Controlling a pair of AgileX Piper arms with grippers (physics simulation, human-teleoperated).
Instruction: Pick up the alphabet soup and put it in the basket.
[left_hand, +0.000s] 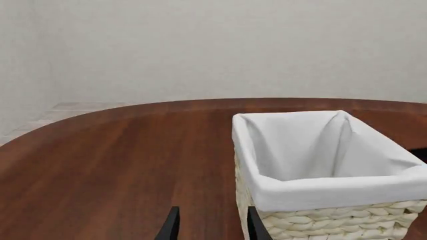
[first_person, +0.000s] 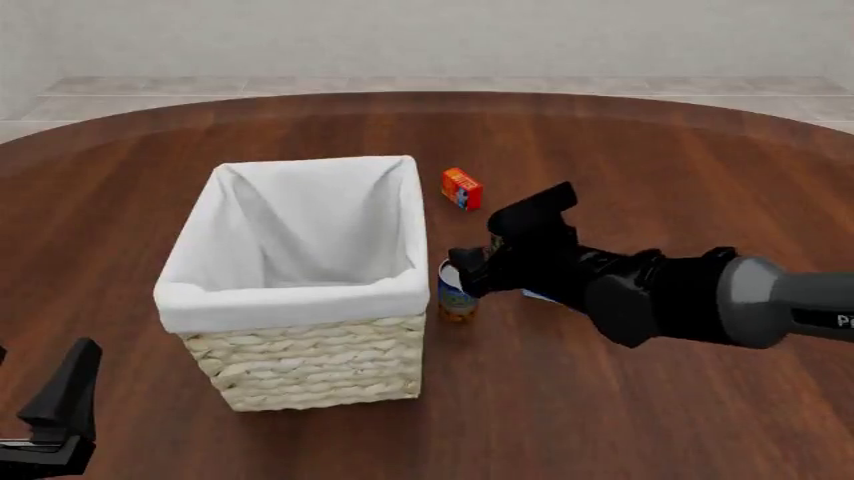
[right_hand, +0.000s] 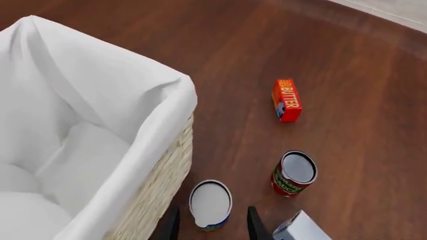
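The alphabet soup (right_hand: 210, 204) stands upright on the bench (first_person: 641, 150), just beside the basket (first_person: 296, 300) wall, on its right side in the front view, so the task's barely started: not yet lifted, no can visible in the basket in any view. What's left, by my read: close on the can, lift it, carry it over the cloth-lined rim, let go inside. The right gripper (right_hand: 208, 226) hangs directly above the can w/ jaws spread apart and holding nothing; in the right wrist view the two dark fingertips (right_hand: 172, 225) sit either side of the silvery lid, though I can't tell if they touch it or how far above it they are. The right arm reaches in from the right side, forearm roughly level, wrist bent so the gripper points down toward the can. Red-labelled can (right_hand: 293, 174) w/ green band stands near the soup, away from the basket; an orange butter box (right_hand: 286, 100) lies further off, and a white carton corner (right_hand: 301, 229) shows close by the gripper. The left gripper (left_hand: 210, 225) is parked low near the bench's near-left edge, jaws parted, empty, well apart from the soup.
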